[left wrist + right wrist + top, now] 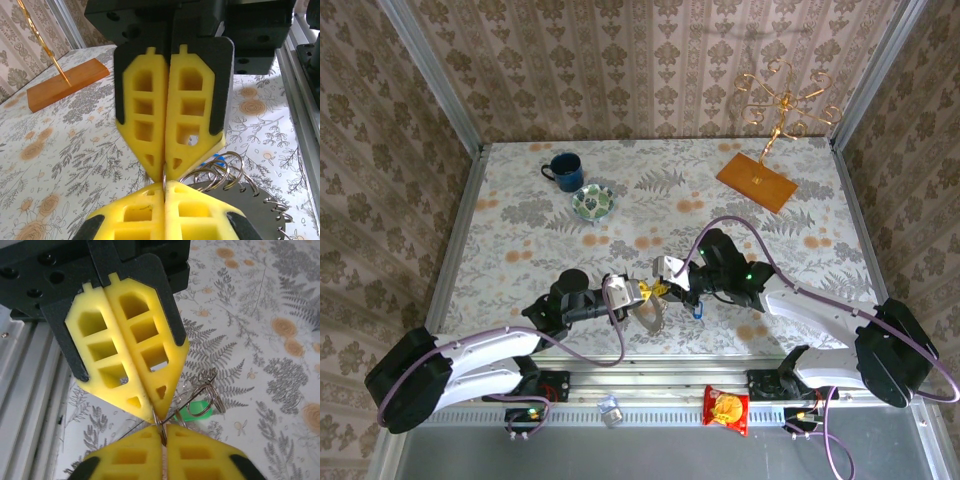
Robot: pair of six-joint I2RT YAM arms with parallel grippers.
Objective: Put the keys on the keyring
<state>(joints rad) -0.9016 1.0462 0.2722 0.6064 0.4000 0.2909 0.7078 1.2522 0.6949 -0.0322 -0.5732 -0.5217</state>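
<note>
The threading step is in hand. The left gripper [649,291] and right gripper [669,288] meet tip to tip in the lower middle of the top view, above the surface [520,240]. Both are pressed together. The left one appears to pinch the edge of the keyring [651,316], whose grey arc hangs just beneath its tips. The right one nips a thin strand of the wire loops [205,390] that carry the keys.

The blue-tagged key [700,310] dangles just below and right of the right gripper. The green tag [192,412] sits just beneath the loops, right of centre in the right wrist view. I cannot tell whether any loop is on the keyring yet.

Next, I judge, the left gripper must let go, the right pinch kept a moment longer.
</note>
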